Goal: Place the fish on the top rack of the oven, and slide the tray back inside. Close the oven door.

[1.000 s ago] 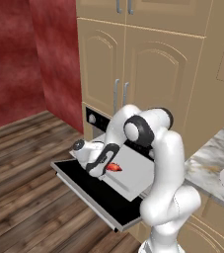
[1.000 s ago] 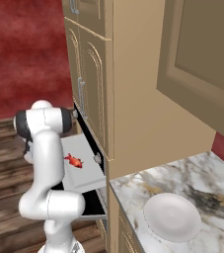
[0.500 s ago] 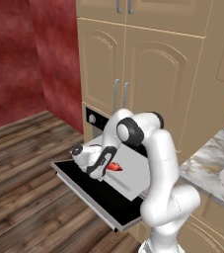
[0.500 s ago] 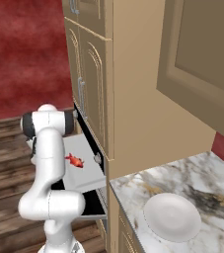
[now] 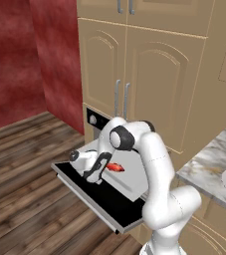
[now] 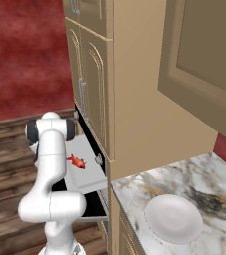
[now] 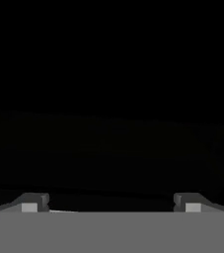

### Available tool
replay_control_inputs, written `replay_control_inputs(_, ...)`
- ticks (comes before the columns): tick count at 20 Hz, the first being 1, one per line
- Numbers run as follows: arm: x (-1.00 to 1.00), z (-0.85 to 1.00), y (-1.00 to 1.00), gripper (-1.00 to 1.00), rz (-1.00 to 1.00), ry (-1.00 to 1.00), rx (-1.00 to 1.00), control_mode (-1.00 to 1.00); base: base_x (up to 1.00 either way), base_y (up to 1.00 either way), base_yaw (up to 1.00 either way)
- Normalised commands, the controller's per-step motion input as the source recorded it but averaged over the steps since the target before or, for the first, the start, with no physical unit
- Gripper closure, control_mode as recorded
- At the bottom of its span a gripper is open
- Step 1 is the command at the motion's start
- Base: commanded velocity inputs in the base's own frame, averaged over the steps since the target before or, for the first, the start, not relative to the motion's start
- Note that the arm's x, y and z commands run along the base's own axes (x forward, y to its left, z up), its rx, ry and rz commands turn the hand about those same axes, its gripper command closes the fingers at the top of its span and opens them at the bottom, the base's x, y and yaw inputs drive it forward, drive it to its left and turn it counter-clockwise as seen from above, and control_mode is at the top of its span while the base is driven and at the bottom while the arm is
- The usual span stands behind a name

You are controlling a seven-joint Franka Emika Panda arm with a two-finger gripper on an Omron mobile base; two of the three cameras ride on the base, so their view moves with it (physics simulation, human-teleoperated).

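At the left-centre of the left base view, the dark two-fingered claw (image 5: pixel 93 175) hangs with its fingers spread wide and nothing between them, low over the black glass oven door (image 5: pixel 97 199). Just right of it, the small bright red-orange fish (image 5: pixel 115 168) with pointed fins lies flat on the pulled-out light grey tray (image 5: pixel 127 182), mid-frame.

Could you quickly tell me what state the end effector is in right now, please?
End effector: open, holding nothing; the fish lies on the tray.
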Motion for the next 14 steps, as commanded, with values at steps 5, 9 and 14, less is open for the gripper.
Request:
replay_control_inputs(5, 0.02, -0.22, -0.19, -1.0, 0.0, 0.0, -0.06, -1.0, 0.0, 0.0, 0.0)
replay_control_inputs(9, 0.0, -0.01, -0.67, -1.0, -0.01, 0.0, -0.01, -1.0, 0.0, 0.0, 0.0)
replay_control_inputs(14, -0.01, 0.0, -0.95, -1.0, -0.05, 0.0, 0.0, -1.0, 0.0, 0.0, 0.0)
